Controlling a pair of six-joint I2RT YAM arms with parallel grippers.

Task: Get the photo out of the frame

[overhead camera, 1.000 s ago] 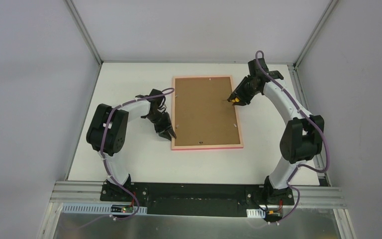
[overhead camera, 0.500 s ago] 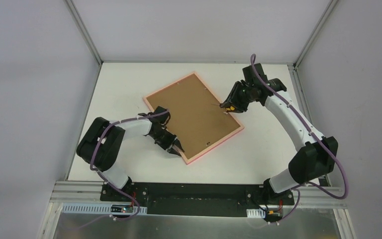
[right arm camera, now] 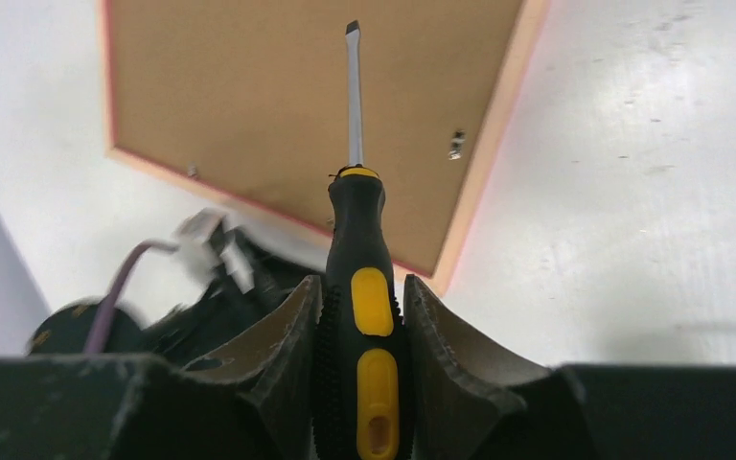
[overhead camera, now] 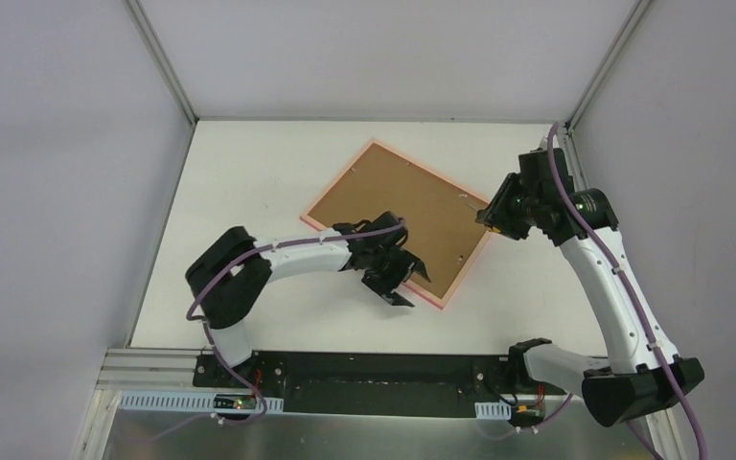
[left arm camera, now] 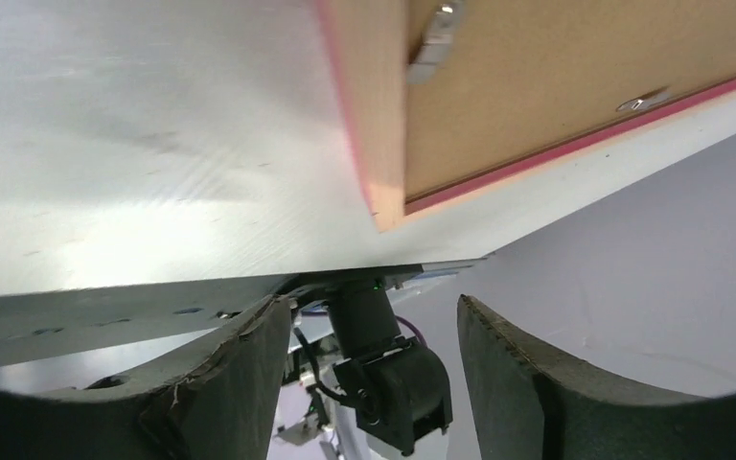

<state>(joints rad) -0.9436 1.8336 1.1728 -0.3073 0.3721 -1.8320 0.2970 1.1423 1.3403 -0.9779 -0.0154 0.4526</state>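
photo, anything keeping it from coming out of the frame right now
Yes: the frame lies face down, and small metal tabs sit over the edges of its brown back board, seemingly pinning it in. The right gripper holds a screwdriver whose tip is not on a tab.

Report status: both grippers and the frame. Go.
Left gripper open, empty, at near corner of frame. Right gripper shut on screwdriver, tip aimed at frame's back. Frame face down, photo hidden, metal tabs visible.

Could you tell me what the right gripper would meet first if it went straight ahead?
Probably the brown back of the frame, struck first by the screwdriver the right gripper holds; depth is unclear.
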